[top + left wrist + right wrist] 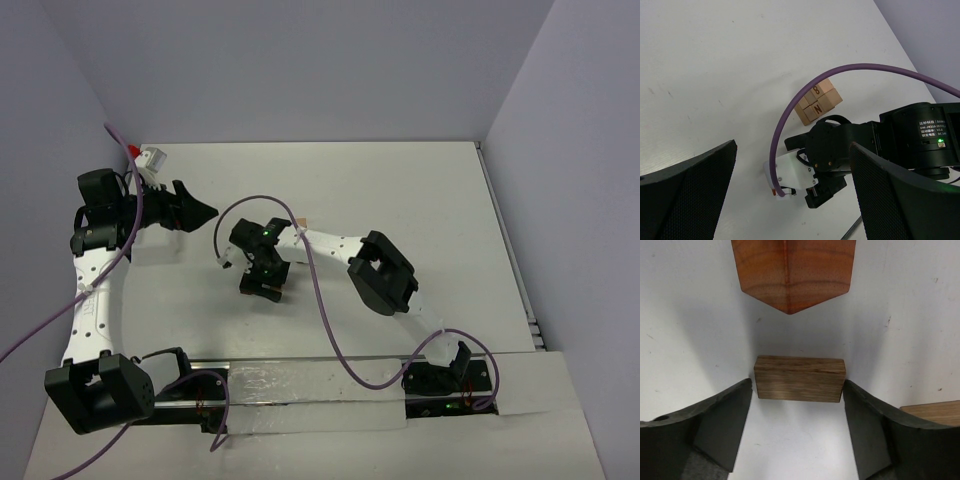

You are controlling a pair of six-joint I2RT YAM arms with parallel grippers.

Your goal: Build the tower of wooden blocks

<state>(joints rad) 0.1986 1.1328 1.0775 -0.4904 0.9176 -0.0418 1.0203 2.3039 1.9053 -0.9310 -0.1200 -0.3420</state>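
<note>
Right gripper (796,384) straddling dark brown block (800,379), pads sitting at both its ends; clamping or only touching, cannot tell. Reddish-brown block (792,270) lying at 12 o'clock from it, tan block (935,412) peeking in at 4 o'clock. Left gripper (792,150) hanging released, gripping nothing, toward 9 o'clock side of table (420,190). Lettered tan blocks (817,102) lying clustered on table, purple cable (865,65) arching across them in left wrist view.

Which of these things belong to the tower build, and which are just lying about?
Job: brown wood block between the right fingers; reddish wood block beyond it; tan wood block at the picture's right edge; lettered wood cubes.
Just there: purple cable; shiny tape strip.
</note>
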